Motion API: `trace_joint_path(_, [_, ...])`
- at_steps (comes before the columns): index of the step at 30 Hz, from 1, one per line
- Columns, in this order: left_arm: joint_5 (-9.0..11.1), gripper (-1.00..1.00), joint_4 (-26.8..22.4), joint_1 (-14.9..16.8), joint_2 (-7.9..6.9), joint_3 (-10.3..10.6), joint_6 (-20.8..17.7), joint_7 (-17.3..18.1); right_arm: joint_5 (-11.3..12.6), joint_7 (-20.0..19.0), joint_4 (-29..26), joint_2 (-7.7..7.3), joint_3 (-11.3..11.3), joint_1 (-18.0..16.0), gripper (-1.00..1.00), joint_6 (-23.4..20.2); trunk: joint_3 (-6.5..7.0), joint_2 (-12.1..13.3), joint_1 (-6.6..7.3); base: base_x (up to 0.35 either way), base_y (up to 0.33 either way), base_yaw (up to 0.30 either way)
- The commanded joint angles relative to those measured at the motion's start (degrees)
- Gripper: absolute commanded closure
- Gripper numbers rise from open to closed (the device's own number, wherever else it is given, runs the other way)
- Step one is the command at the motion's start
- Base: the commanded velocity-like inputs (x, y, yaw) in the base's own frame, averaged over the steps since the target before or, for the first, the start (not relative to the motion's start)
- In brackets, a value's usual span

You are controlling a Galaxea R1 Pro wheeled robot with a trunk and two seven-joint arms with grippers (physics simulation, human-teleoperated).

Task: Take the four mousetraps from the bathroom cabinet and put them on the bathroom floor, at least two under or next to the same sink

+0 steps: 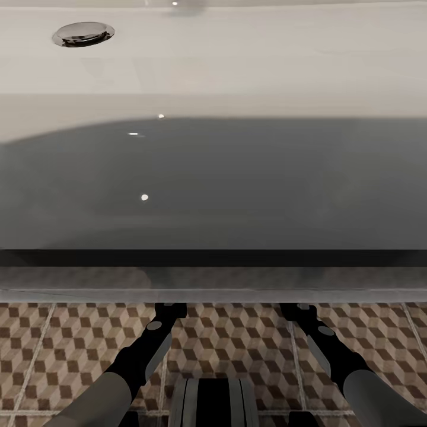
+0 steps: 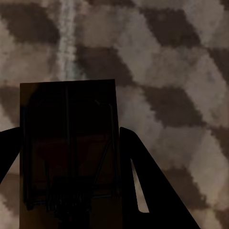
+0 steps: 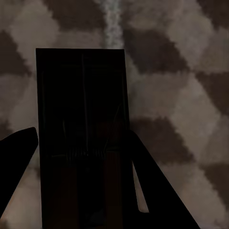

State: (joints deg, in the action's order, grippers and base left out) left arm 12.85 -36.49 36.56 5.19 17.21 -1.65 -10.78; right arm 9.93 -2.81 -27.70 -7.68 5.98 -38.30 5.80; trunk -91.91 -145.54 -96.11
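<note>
Both grippers hold 1 mousetrap each, seen from the wrist views: the left gripper (image 2: 71,191) has its dark fingers (image 2: 157,191) clamped on a dark flat mousetrap (image 2: 69,143), and the right gripper (image 3: 81,191) is clenched on another mousetrap (image 3: 81,119). Largest in the head view is the bathroom sink (image 1: 237,59), its white basin shadowed grey, with a chrome drain (image 1: 83,33). Below its front edge lies the cube-patterned bathroom floor (image 1: 237,338), over which both arms reach toward the vanity.
</note>
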Motion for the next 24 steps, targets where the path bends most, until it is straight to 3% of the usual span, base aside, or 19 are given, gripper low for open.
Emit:
trace_joint_path(1, [-0.2,1.0,-0.02,0.0,0.0,0.01,-0.06,-0.12,0.02,0.0,0.0,0.01,0.0,0.0,1.0,0.0,0.0,0.0,0.0,0.0,0.0,0.0])
trace_joint_path(17, [-0.2,1.0,0.02,0.0,0.02,0.01,-0.22,-0.12,0.09,0.11,-0.06,0.03,0.0,-0.01,1.0,-0.57,0.0,0.0,0.0,0.0,0.0,0.0])
trace_joint_path(24, [-0.2,1.0,0.11,0.0,0.0,0.01,-0.28,-0.12,-0.05,2.54,-0.07,0.03,0.0,-0.02,1.0,-0.54,0.0,0.0,0.0,0.0,0.0,0.0])
